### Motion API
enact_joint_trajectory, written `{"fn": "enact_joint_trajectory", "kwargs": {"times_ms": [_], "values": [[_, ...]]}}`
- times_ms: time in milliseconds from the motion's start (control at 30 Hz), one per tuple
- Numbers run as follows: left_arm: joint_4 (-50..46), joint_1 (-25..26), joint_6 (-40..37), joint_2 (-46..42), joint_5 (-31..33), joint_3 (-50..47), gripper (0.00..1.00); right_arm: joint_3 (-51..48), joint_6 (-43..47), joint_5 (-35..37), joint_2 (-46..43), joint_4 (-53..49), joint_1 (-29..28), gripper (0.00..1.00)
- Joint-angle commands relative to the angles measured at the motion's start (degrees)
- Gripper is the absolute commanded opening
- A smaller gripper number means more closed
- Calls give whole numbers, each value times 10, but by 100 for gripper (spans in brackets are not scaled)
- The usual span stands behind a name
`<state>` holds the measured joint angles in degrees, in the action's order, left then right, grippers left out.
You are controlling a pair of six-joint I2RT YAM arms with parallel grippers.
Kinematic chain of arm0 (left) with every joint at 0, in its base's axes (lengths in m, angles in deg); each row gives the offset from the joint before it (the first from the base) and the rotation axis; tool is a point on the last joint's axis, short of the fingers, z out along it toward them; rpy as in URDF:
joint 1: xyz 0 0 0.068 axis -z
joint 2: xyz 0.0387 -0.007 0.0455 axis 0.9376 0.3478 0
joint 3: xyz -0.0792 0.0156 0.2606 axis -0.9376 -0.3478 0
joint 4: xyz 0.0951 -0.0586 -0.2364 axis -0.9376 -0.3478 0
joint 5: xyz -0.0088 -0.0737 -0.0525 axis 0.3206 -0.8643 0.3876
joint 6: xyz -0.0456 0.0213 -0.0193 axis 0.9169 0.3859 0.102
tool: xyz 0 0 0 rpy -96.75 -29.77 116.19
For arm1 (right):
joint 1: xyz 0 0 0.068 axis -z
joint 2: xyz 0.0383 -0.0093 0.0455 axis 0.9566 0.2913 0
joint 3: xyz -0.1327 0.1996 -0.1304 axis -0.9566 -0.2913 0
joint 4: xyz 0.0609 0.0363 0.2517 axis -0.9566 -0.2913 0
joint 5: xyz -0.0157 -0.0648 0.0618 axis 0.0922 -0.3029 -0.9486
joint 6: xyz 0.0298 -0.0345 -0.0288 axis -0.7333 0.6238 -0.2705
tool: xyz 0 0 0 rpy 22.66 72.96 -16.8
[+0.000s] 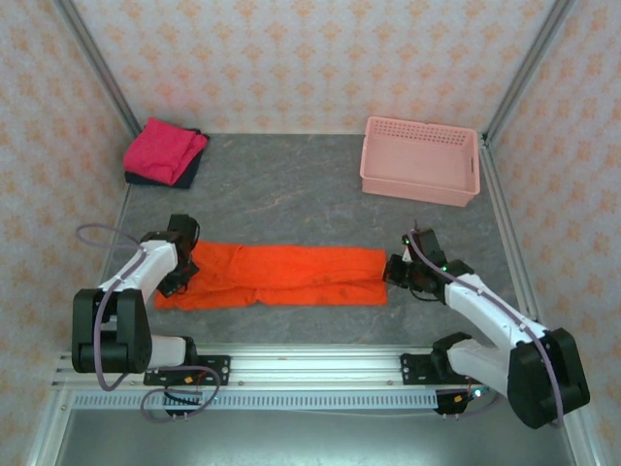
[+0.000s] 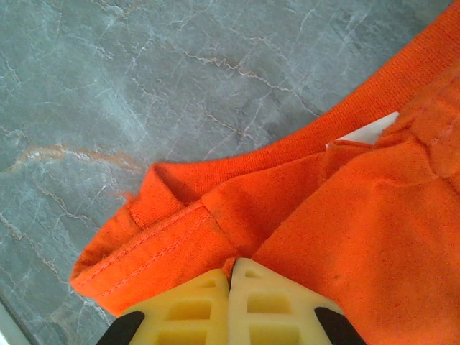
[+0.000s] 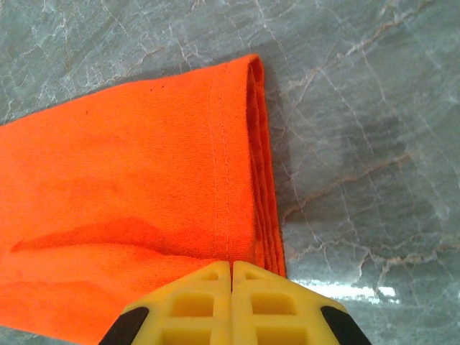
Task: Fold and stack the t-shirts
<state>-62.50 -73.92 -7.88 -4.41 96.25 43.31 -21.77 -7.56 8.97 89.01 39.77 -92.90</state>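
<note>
Top external view, and we have the orange t-shirt [image 1: 277, 275] laid out as one long, narrow band on the table [image 1: 291, 204], nearer the arms than the basket [image 1: 420, 160] and stretching away to the basket's left. Left wrist camera now: the left gripper [image 2: 231, 269] sits at the collar end, jaws pressed flat together, and the cloth puckers right into the tips, so that reads as a pinch on the shoulder seam. Over to the right wrist camera: the right gripper [image 3: 231, 269] is at the hem end, almost straight in front of the basket, jaws closed with no gap, and the stacked hem edges run in under the tips, which looks like a hold on the middle of that end too. Level with the basket and far off to its left, the pink t-shirt [image 1: 165, 149] lies folded on top of the dark t-shirt [image 1: 186, 173], two garments already stacked by the look of it. So this is the last shirt, sides folded in, ends not yet brought together. The next move calls for both grippers to open and let go of the cloth.
</note>
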Motion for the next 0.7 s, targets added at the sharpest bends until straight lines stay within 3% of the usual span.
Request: {"fn": "enact_joint_trajectory", "kwargs": {"times_ms": [0,200,500,600,667], "values": [[2,-6,-2,-2,29,13,3,-19,-27,-6,-29,-15,-2,0],[1,-8,-6,1,27,19,2,-42,-39,-30,-27,-4,-2,0],[4,-13,-8,-1,35,16,4,-56,-36,-9,13,11,-3,0],[15,-15,-7,9,28,12,12,-56,-35,-23,18,24,-3,0],[19,-15,-4,11,21,11,25,-51,-32,-31,16,23,-2,5]]}}
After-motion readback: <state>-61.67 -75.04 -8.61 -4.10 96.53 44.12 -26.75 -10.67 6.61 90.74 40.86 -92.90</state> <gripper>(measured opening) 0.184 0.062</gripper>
